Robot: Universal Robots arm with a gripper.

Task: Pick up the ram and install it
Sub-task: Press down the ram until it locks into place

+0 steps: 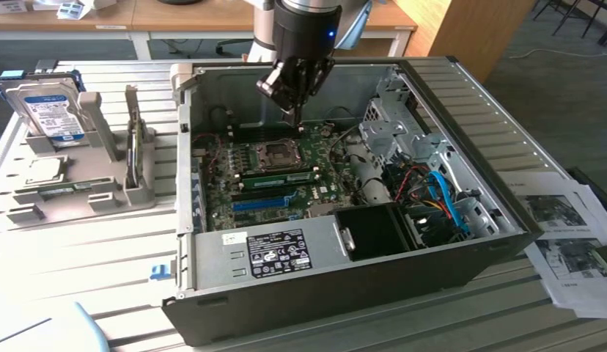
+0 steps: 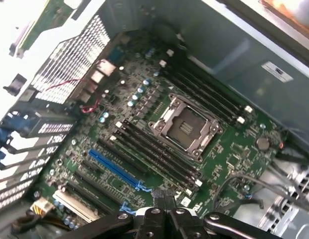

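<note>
We saw the hand (image 1: 295, 110) clenched, empty above the CPU socket (image 1: 279, 152); the ram (image 1: 280, 177) lay seated just in front of it.

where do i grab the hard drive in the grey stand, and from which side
Take the hard drive by its free top edge, pinching across its two flat faces, and come straight down from above. It stands upright on edge in the stand, which hugs its lower part and side, so the top is the exposed part and lifting upward looks like the clear way out.
</note>
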